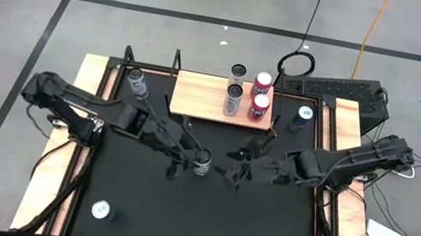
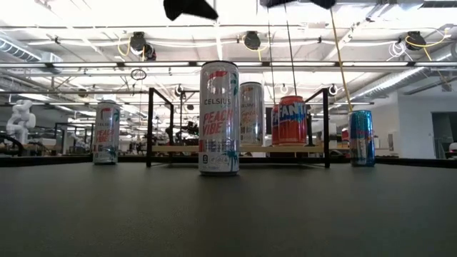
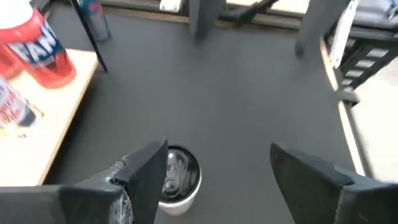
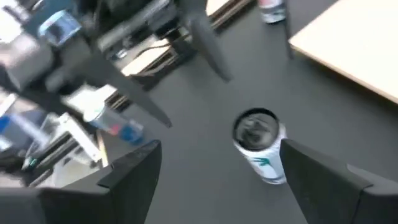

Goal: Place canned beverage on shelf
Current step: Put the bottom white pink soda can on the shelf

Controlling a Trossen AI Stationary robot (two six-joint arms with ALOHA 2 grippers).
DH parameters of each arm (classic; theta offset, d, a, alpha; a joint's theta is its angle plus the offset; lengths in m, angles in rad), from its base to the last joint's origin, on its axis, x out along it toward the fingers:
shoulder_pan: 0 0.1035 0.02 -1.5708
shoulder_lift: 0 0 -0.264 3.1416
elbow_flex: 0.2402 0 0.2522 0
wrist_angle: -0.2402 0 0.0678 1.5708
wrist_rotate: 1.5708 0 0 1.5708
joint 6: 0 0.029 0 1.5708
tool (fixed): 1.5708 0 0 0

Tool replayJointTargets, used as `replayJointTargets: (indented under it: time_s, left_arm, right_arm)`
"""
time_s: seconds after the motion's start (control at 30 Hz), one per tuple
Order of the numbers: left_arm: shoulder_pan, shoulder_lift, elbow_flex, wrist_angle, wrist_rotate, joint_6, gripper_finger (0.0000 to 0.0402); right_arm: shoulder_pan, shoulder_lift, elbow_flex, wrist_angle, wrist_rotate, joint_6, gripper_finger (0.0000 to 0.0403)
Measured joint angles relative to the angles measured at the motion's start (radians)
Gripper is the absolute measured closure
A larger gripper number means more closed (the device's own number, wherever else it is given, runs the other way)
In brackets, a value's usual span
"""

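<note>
Two grippers, left gripper [image 1: 187, 164] and right gripper [image 1: 233, 174], both spread wide, flank the upright Celsius can [image 1: 202, 162] mid-mat, shelf [image 1: 201, 96] behind.

On the bench [image 1: 134, 209], one can [image 1: 202, 162] stands between the left pincer [image 1: 185, 164] and the right pincer [image 1: 231, 174], just beside the left one. Beyond both pincers lies the shelf [image 1: 197, 94], carrying four cans [image 1: 248, 92]. Two more cans [image 1: 138, 81] flank the shelf, and another can [image 1: 100, 210] stands well in front of the left pincer.
</note>
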Motion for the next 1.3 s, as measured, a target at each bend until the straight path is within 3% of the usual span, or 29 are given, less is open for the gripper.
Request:
replayJointTargets:
  time_s: [0.17, 0.47, 0.9, 1.13, 1.3]
  left_arm:
    - [0.001, 0.032, 0.000, -0.008, -0.005, 0.000, 0.0123]
    - [0.038, 0.049, 0.000, -0.023, -0.026, -0.025, 0.0117]
    - [0.052, 0.174, 0.000, -0.054, -0.012, -0.047, 0.0009]
    - [0.077, 0.194, 0.000, -0.061, -0.016, -0.053, 0.0009]
    - [0.080, 0.204, 0.000, -0.058, 0.013, -0.043, 0.0056]
  right_arm:
    - [0.026, -0.005, 0.000, -0.118, 0.091, 0.115, 0.0091]
    - [0.036, -0.014, 0.000, -0.199, 0.092, 0.171, 0.0091]
    - [0.036, -0.014, 0.000, -0.206, 0.094, 0.169, 0.0091]
    - [0.036, -0.014, 0.000, -0.207, 0.094, 0.158, 0.0091]
    - [0.036, -0.014, 0.000, -0.219, 0.094, 0.157, 0.0091]
